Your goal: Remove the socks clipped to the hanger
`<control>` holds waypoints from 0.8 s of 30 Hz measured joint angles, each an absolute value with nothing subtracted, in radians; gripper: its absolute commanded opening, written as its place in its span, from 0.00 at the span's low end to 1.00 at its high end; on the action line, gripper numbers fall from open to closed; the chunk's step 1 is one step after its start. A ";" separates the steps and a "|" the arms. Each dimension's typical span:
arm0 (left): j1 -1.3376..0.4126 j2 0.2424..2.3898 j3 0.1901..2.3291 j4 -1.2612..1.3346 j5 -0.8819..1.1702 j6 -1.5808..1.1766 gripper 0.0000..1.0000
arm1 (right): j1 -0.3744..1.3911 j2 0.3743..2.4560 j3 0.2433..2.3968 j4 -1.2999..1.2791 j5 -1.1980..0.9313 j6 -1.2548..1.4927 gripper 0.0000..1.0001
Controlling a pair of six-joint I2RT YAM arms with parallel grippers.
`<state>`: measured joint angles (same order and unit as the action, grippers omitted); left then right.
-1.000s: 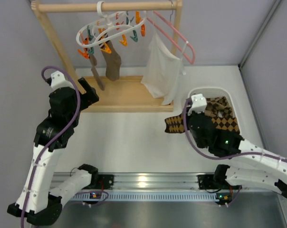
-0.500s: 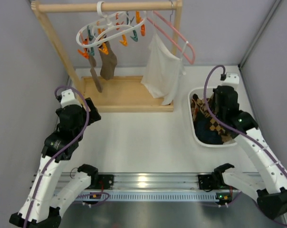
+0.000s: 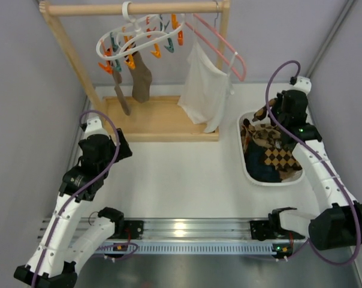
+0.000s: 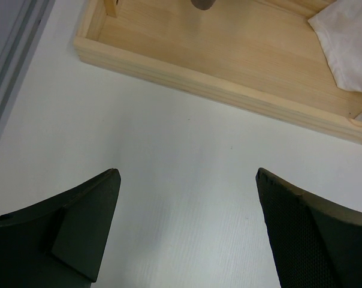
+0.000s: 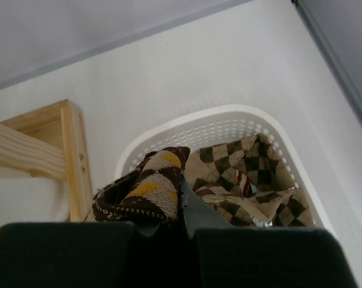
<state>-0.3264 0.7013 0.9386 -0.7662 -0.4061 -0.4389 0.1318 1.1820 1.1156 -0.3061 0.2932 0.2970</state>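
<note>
top external, right arm (image 3: 325,174) stretched over basket (image 3: 246,168), fingers (image 5: 196,213) pinching sock (image 5: 148,189), left fingers (image 4: 85,228) spread

Looking like a robotics lab test cell, not a home. Showing plain grey partition walls (image 3: 25,90) boxing in a white table (image 3: 181,174), with an aluminium rail (image 3: 187,229) running along its near edge and carrying the cabled left arm (image 3: 85,174) and right arm (image 3: 325,174). Standing in for household laundry gear, a small wooden rack (image 3: 163,117) and a white basket of clothes staged on the tabletop.

Arms (image 3: 55,222) white-black; purple cables (image 3: 269,87); black pincer fingers (image 4: 307,234).
</note>
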 measured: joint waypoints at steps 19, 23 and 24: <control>-0.326 0.683 0.938 -0.763 -0.382 -0.439 0.98 | 0.119 1.007 0.758 -0.271 0.327 0.403 0.90; -0.326 0.683 0.938 -0.763 -0.382 -0.439 0.98 | 0.119 0.963 0.801 -0.279 0.356 0.390 0.91; -0.326 0.683 0.938 -0.763 -0.382 -0.439 0.98 | 0.119 0.961 0.808 -0.279 0.358 0.386 0.92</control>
<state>-0.3264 0.6830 0.9382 -0.7628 -0.3824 -0.4393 0.1192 0.9607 0.8078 -0.2790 0.3576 0.3859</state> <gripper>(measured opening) 0.984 0.914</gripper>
